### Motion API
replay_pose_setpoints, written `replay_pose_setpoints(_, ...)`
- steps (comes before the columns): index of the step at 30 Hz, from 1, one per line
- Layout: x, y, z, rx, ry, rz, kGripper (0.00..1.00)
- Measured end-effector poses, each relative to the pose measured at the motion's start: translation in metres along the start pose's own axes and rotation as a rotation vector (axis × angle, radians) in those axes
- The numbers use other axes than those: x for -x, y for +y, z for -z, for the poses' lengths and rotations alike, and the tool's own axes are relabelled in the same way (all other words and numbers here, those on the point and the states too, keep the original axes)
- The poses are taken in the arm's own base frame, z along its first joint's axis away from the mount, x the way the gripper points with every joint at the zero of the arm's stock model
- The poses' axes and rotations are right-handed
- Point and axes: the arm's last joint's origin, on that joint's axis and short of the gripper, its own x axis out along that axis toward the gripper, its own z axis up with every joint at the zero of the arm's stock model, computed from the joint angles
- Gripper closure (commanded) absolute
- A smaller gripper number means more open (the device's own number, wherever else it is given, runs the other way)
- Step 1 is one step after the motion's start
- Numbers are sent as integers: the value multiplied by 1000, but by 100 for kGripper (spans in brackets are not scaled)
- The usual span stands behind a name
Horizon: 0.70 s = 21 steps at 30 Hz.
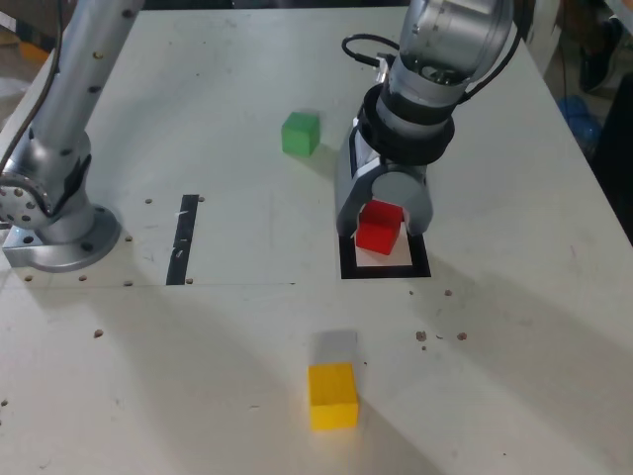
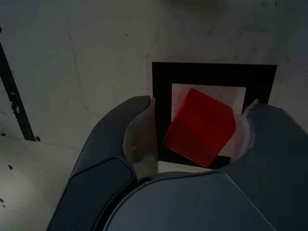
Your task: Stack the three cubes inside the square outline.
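Fingers [image 2: 195,132] stood spread beside red cube [image 2: 199,126], mid-frame over square outline [image 2: 163,77]; prob. light, rigid — grab flat sides.

I see my pincer [image 1: 381,220] low over the square outline [image 1: 386,267], the red cube [image 1: 378,227] tilted between its jaws. The green cube [image 1: 300,133] lies beyond it toward the exterior view's left; the yellow cube [image 1: 332,396] sits well nearer the camera.

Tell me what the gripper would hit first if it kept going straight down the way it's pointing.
The red cube between its fingers, sitting turned on the square outline; the gripper looks slightly open around it, and contact is unclear.
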Motion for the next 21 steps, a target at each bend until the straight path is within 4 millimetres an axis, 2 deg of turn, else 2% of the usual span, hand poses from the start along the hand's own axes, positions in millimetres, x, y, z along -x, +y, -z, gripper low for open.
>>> replay_pose_setpoints(6, 7, 2, 4, -3, 12, -21, 1)
replay_pose_setpoints(12, 38, -1, 27, -96, 33, -74, 0)
replay_pose_setpoints(17, 50, -29, 42, -295, 41, -86, 0)
replay_pose_setpoints(21, 58, -53, 55, -340, 11, -103, 3)
